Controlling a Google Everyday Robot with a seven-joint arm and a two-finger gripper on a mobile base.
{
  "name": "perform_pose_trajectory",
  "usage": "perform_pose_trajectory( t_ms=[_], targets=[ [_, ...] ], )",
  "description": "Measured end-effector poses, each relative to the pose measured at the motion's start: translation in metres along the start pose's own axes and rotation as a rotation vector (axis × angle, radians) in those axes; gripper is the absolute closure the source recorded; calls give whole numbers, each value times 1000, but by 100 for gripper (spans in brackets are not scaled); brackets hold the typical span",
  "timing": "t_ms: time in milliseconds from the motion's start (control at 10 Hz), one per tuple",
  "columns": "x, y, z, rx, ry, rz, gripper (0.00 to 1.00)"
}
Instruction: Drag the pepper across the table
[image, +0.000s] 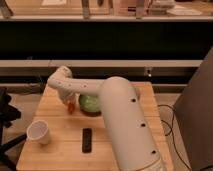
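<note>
Whether the jaws are spread or pressed together cannot be told, since the gripper (70, 102) shows only as a dark tip hanging down from the white arm's far end, right over the small red-orange, slightly elongated pepper (71, 107). That pepper shows against the light wooden butcher-block table (60, 145) in its far left part, and the gripper's tip seems to meet its top, though real contact cannot be confirmed. Just to the right of the pepper, touching it or nearly so, sits a larger round green object (90, 103), partly hidden by the arm. Nearer the camera and well to the left, close to the table's left edge, stands 1 white paper cup (39, 132), upright with its open mouth up and well apart from the pepper. Between the cup and the arm, toward the near edge, lies 1 flat black rectangular item (87, 140), its long side running front to back. The bulky white arm (125, 125) rises from the lower right of the view, crosses the right half of the table and bends left at a rounded joint above the green object. Beyond the table runs a dark wall with a pale ledge (150, 63) along it, and a black cable (167, 117) hangs at the right side.
</note>
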Motion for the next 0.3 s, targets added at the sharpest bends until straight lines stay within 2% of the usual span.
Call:
perform_pose_trajectory(
  t_ms=[300],
  targets=[
    [-4,10,-1,3,5,-8,100]
  ],
)
